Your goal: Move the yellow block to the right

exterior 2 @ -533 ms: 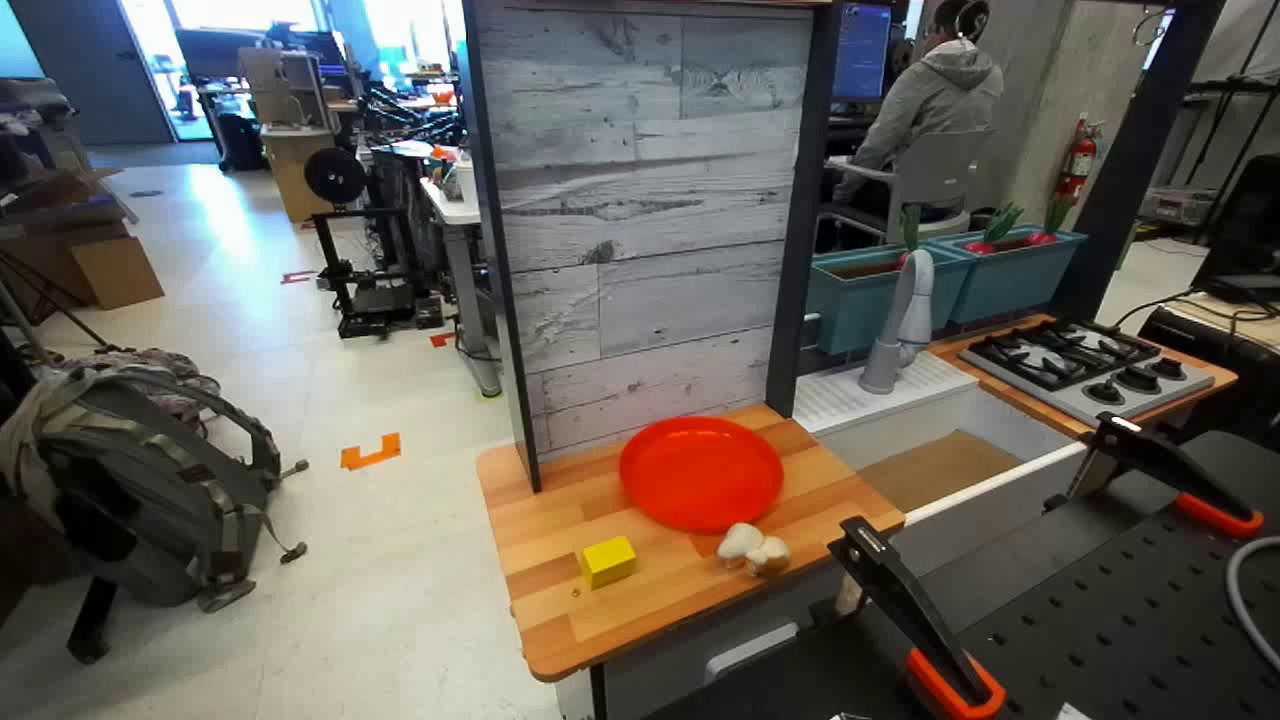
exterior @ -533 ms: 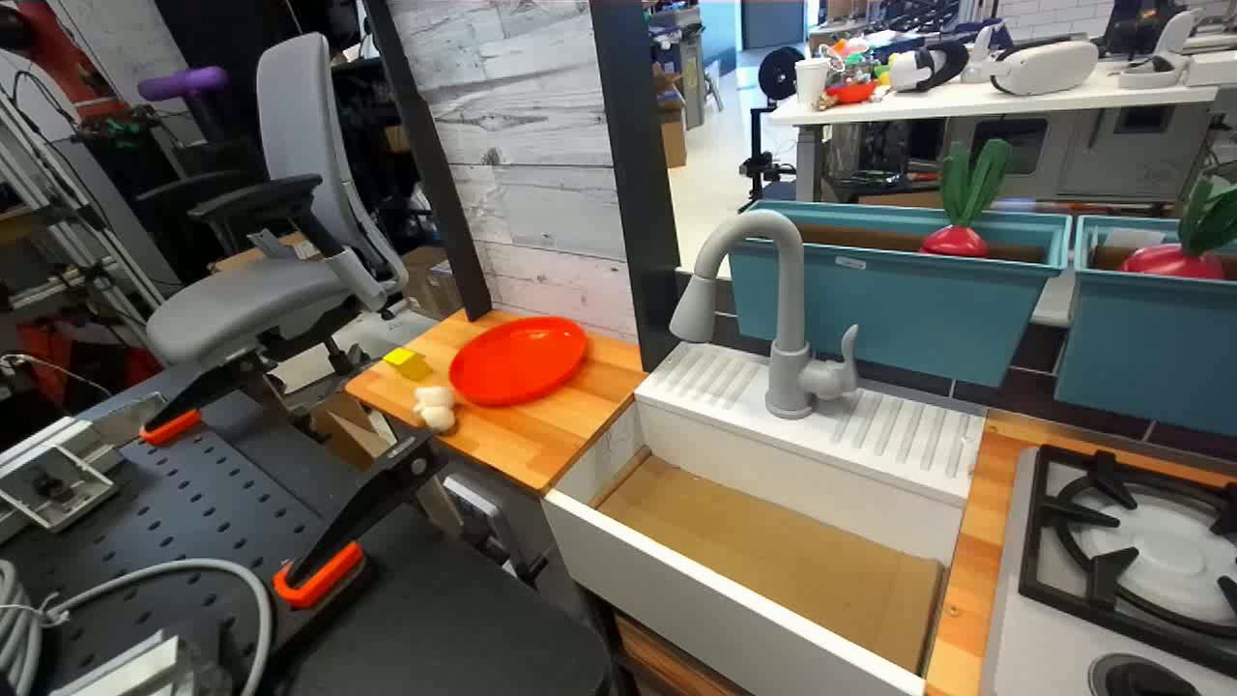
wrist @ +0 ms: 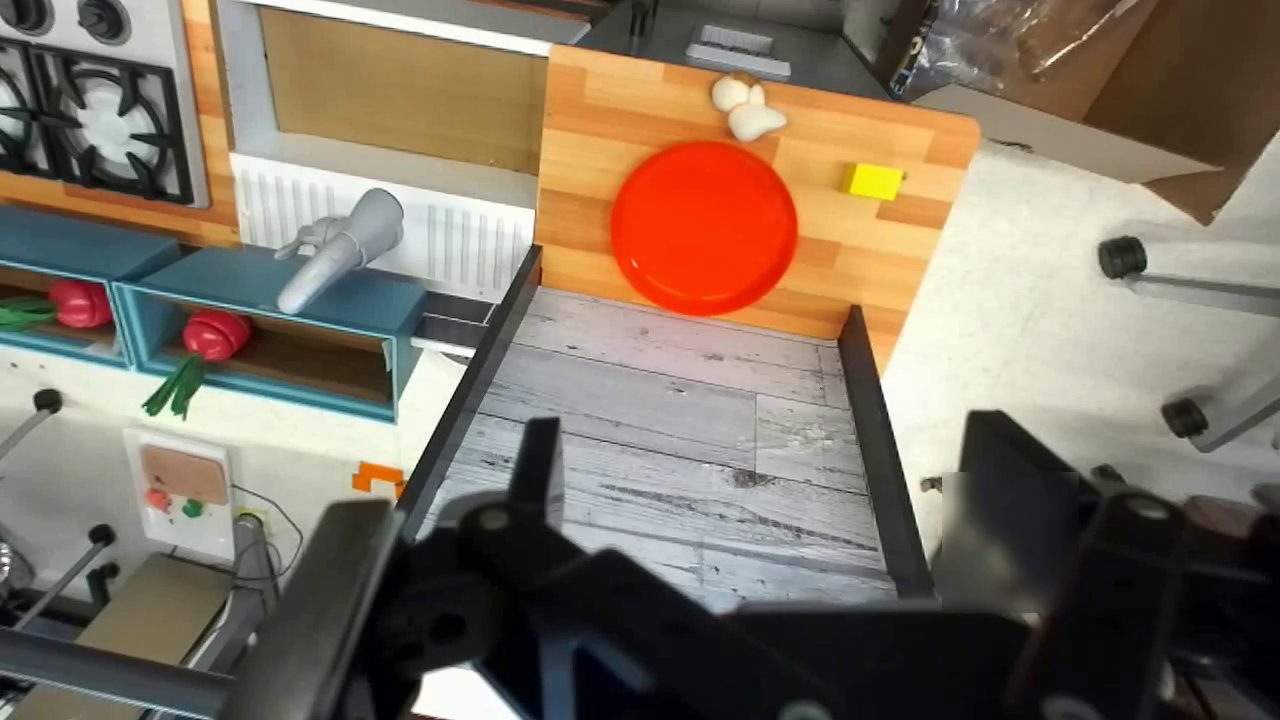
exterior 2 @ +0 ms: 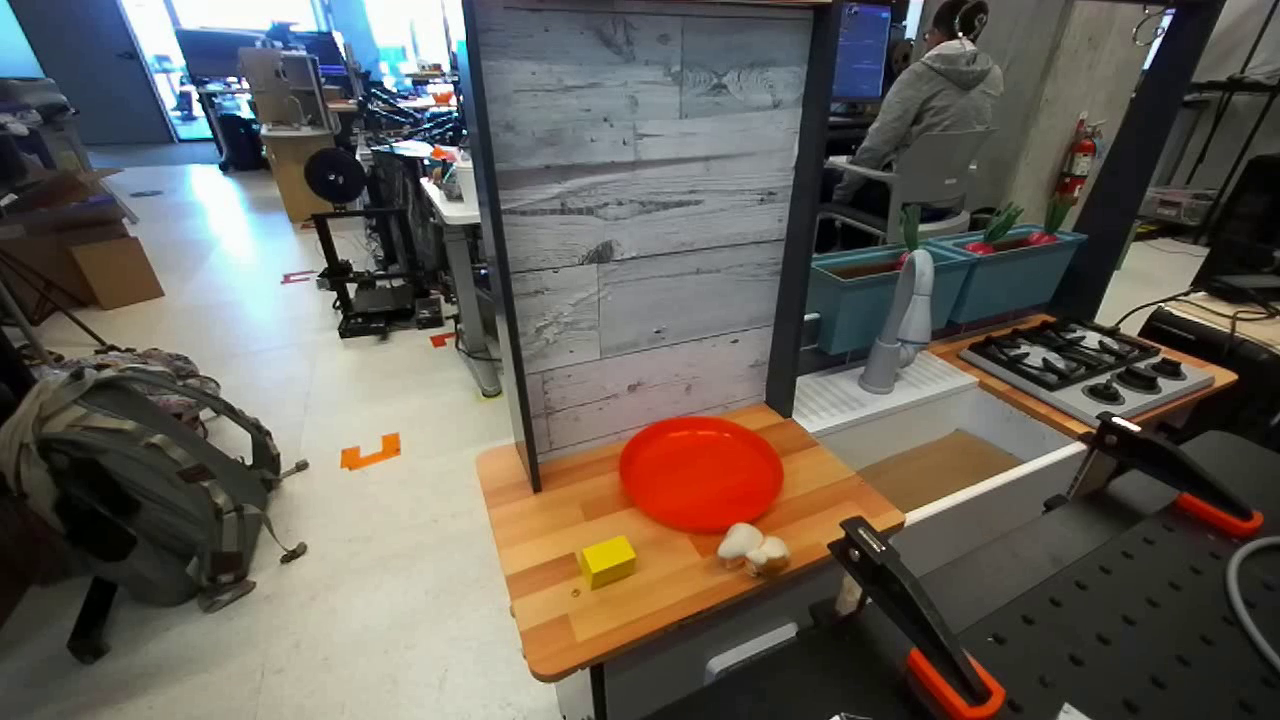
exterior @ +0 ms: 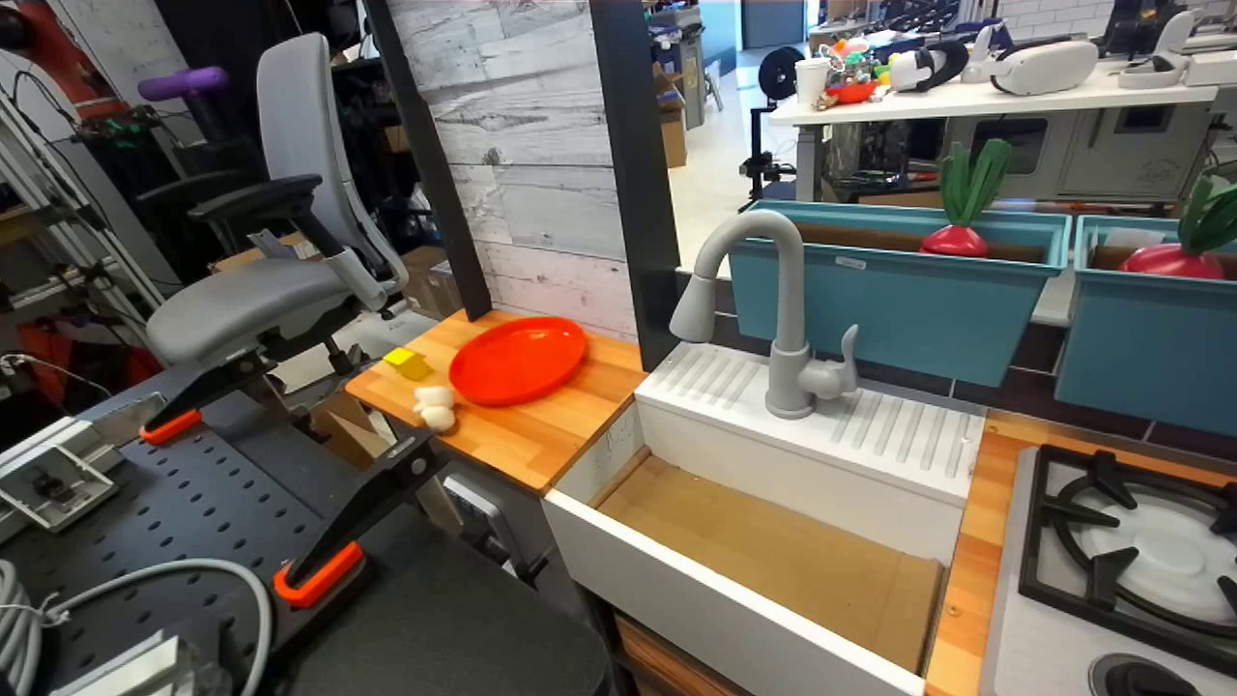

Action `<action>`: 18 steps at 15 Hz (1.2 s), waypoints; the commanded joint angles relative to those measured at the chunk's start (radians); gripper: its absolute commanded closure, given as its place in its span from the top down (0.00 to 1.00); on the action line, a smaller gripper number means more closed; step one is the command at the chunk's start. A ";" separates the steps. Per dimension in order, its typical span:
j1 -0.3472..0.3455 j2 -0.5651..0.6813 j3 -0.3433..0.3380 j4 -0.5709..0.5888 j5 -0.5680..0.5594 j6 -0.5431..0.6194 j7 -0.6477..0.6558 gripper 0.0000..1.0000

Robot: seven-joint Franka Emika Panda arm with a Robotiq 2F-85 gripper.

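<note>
The yellow block lies on the small wooden counter, near the counter's outer end. It also shows in an exterior view and in the wrist view. My gripper shows only in the wrist view. Its two fingers are wide apart with nothing between them. It hangs well away from the block, with the wood-pattern panel behind the gap. The block is untouched and stands apart from the plate and the pale object.
A round orange-red plate and a small pale rounded object lie on the counter beside the block. A wood-pattern panel rises behind. A white sink with a grey faucet adjoins the counter. Black clamps stand in front.
</note>
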 commanded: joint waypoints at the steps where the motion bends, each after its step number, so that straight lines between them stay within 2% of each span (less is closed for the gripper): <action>1: 0.018 0.015 -0.009 -0.015 -0.016 0.029 0.014 1.00; 5: 0.014 0.140 0.036 -0.078 -0.042 0.175 0.052 1.00; 10: 0.025 0.377 0.090 -0.106 -0.098 0.381 0.115 1.00; 14: 0.041 0.591 0.078 -0.094 -0.146 0.553 0.156 1.00; 18: 0.073 0.794 0.035 -0.078 -0.185 0.752 0.231 1.00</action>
